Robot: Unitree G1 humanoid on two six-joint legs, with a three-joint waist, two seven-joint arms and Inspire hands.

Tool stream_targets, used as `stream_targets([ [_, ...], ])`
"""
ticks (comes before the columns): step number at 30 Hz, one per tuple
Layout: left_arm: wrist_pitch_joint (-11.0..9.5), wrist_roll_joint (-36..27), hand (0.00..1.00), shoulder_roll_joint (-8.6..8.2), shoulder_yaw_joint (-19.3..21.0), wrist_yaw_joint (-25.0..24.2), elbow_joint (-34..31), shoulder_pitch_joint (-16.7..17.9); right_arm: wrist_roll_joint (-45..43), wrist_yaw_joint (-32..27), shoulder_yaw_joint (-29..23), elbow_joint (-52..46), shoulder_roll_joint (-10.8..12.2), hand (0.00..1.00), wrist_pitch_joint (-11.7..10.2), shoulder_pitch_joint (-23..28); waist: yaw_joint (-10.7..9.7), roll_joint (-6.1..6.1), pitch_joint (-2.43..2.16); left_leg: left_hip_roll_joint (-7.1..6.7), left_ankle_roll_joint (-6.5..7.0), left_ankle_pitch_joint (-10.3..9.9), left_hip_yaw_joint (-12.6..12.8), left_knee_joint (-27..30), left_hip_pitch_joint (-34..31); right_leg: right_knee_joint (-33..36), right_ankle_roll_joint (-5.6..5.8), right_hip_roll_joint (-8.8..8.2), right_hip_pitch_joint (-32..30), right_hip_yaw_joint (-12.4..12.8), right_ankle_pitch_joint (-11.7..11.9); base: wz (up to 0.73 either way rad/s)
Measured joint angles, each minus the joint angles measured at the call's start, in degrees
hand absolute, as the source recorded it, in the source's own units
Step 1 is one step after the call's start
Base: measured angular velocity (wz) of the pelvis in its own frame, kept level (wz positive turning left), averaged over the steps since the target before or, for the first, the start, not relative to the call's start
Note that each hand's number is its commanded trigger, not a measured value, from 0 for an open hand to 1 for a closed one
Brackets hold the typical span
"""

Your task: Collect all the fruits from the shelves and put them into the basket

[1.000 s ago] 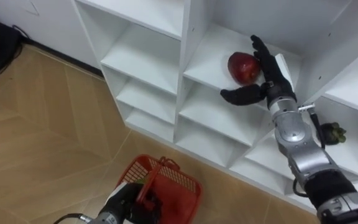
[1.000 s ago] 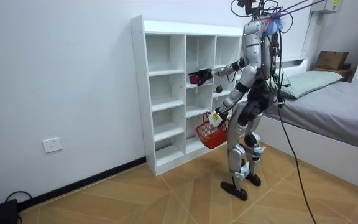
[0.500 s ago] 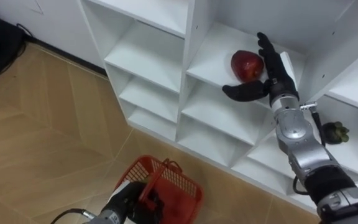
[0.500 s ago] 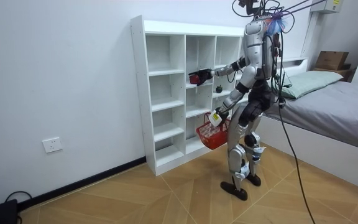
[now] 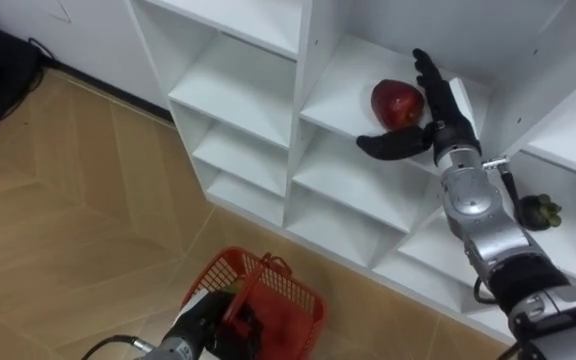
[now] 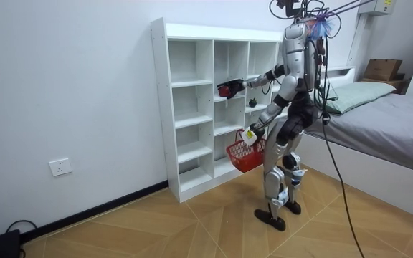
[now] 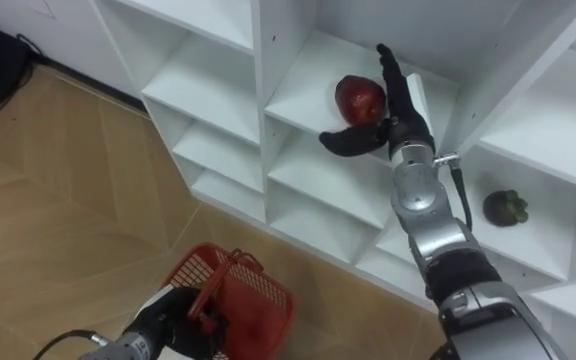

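One red apple [image 5: 395, 104]; one dark fruit [image 5: 536, 212]; one red basket [image 5: 220, 272]; one white closet [image 5: 238, 90].

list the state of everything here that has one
red apple, resting on a shelf of the closet
right hand, open, fingers straight beside the apple, thumb spread below it
red basket, hanging from the left hand
left hand, shut on the basket's handle
dark fruit, lying untouched in a neighbouring compartment

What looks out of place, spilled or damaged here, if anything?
Nothing stands out: the round red apple sits on the white shelf unit beside the open right robot hand, a dark fruit lies in another compartment, the left robot hand holds the red plastic basket.
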Motion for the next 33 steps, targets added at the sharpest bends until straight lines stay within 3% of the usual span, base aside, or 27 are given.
stream_targets([
  [4, 0.7, -0.1, 1.0, -0.19, 0.0, -0.2, 0.0, -0.1, 0.2, -3.2, -0.3, 2.5, -0.6, 1.0, 0.5, -2.4, 0.2, 0.15, 0.1, -0.04, -0.13, 0.4, -0.1, -0.5, 0.2, -0.1, -0.1, -0.06, 0.0, 0.1, 0.0, 0.0],
  [13, 1.2, -0.1, 1.0, -0.2, -2.2, -0.2, 0.2, -1.3, 0.2, -6.3, -0.1, 2.6, -2.2, 1.0, 0.7, -2.8, 0.8, 0.13, 0.11, -0.05, -0.17, 0.5, -0.1, -1.3, 0.4, -0.9, -0.14, -0.06, 0.0, 0.0, 0.1, 0.0],
  [19, 1.2, -1.1, 1.0, -0.66, -2.3, 0.1, 1.2, -2.8, 0.2, -6.2, -0.2, 2.7, -2.2, 1.0, 0.8, -2.8, 0.8, 0.17, 0.36, -0.1, -0.17, 0.5, -0.1, -1.4, 0.4, -0.8, -0.13, -0.08, 0.0, -0.2, 0.1, 0.0],
  [33, 1.2, -1.2, 1.0, -0.44, -3.2, 0.0, 1.6, -2.8, -0.3, -5.0, 0.0, 1.3, -2.0, 1.0, 0.9, -2.7, 0.7, 0.16, 0.43, -0.02, -0.18, 0.5, 0.1, -1.4, 0.3, -0.7, -0.13, -0.04, -0.2, 0.1, 0.1, -0.01],
])
